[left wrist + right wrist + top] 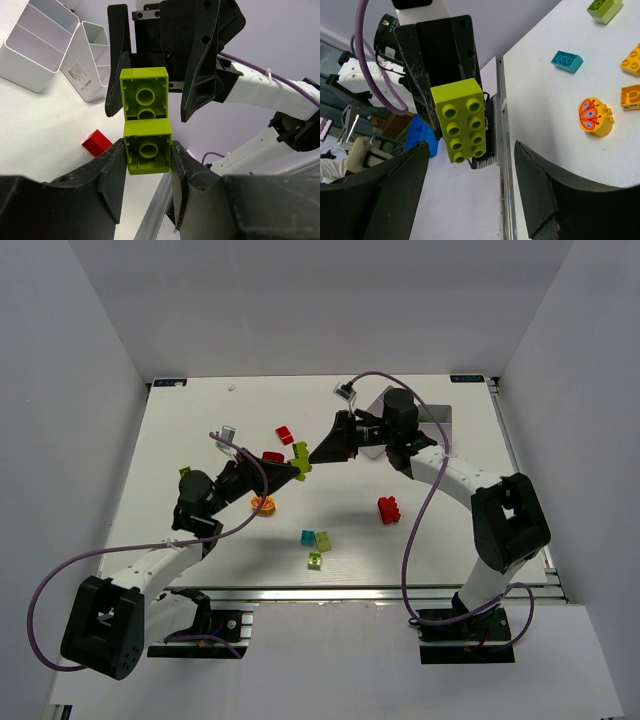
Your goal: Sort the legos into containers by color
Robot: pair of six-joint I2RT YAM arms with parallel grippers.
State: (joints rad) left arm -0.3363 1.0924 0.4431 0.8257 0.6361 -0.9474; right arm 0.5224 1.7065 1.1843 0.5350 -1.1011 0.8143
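Note:
Two joined lime legos hang in the air above the table, and my left gripper (148, 155) is shut on their near end. In the top view these legos sit between the two arms. My right gripper (470, 147) is open. Its fingers (117, 65) stand on either side of the legos' far end with a gap on both sides. The studded face (460, 120) shows in the right wrist view. Two white containers (45, 50) stand on the table beyond it. The right arm largely hides them in the top view.
Loose legos lie on the table: red (285, 434), dark red (272, 456), orange (264, 504), red (389, 510), cyan (308, 537) and lime (323, 540). A yellow butterfly piece (595, 116) lies near the cyan and orange legos.

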